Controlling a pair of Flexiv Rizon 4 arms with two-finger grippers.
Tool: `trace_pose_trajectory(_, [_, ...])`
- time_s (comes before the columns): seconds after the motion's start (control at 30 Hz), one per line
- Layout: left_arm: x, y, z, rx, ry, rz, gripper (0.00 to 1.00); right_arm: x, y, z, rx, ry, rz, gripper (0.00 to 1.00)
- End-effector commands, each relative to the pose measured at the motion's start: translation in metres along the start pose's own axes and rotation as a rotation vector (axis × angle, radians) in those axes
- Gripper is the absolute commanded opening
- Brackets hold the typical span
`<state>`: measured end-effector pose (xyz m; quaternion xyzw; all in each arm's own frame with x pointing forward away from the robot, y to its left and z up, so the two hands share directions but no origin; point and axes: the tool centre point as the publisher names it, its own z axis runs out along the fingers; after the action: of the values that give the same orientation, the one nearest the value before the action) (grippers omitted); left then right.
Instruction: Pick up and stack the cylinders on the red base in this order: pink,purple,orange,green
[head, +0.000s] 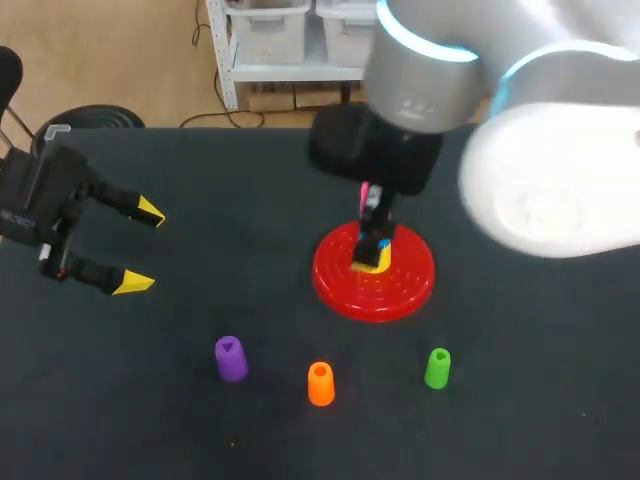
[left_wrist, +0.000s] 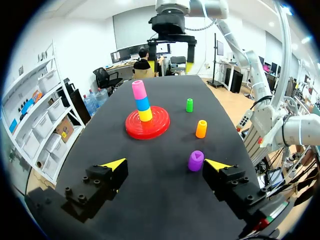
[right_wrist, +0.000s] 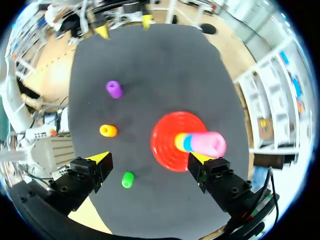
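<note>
Head view: pink cylinder (left_wrist: 139, 89) stacked; left gripper (head: 142, 248), right gripper (right_wrist: 150, 159) wide open, empty. You fetch purple cylinder (head: 230, 358), 8 o'clock off red base (head: 335, 282).

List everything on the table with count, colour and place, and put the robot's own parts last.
table: one, black.
base: one, red, mid-table.
yellow cylinder: one, lowest on the base.
blue cylinder: one, on the yellow.
pink cylinder: one, top of the stack.
purple cylinder: one, loose, in front of the base, leftmost.
orange cylinder: one, loose, between purple and green.
green cylinder: one, loose, rightmost.
left gripper: yellow tips, open, empty, table's left side.
right gripper: yellow tips, open, above the stack.
</note>
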<state>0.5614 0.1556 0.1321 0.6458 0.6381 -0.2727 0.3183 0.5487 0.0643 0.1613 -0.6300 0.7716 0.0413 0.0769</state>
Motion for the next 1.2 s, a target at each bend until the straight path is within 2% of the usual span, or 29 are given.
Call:
trace_pose_trajectory(0.03, [0.001, 0.0, 0.001, -0.002, -0.002, 0.002, 1.0, -0.032, -0.002, 0.023, -0.06, 0.043, -0.05, 1.0])
trace_pose_trajectory(0.23, [0.001, 0.0, 0.001, -0.002, -0.002, 0.002, 1.0, -0.058, 0.022, 0.044, -0.132, 0.053, -0.166, 1.0])
trace_pose_trajectory(0.37, [0.001, 0.0, 0.001, -0.002, -0.002, 0.002, 1.0, -0.065, 0.029, 0.054, -0.181, 0.051, -0.209, 1.0])
trace_pose_trajectory(0.87, [0.001, 0.0, 0.001, -0.002, -0.002, 0.002, 1.0, -0.066, 0.031, 0.055, -0.18, 0.048, -0.205, 1.0])
trace_pose_trajectory(1.03, [0.001, 0.0, 0.001, -0.002, -0.002, 0.002, 1.0, -0.082, 0.039, 0.072, -0.191, 0.049, -0.243, 1.0])
trace_pose_trajectory(1.2, [0.001, 0.0, 0.001, -0.002, -0.002, 0.002, 1.0, -0.087, 0.039, 0.086, -0.197, 0.031, -0.248, 1.0])
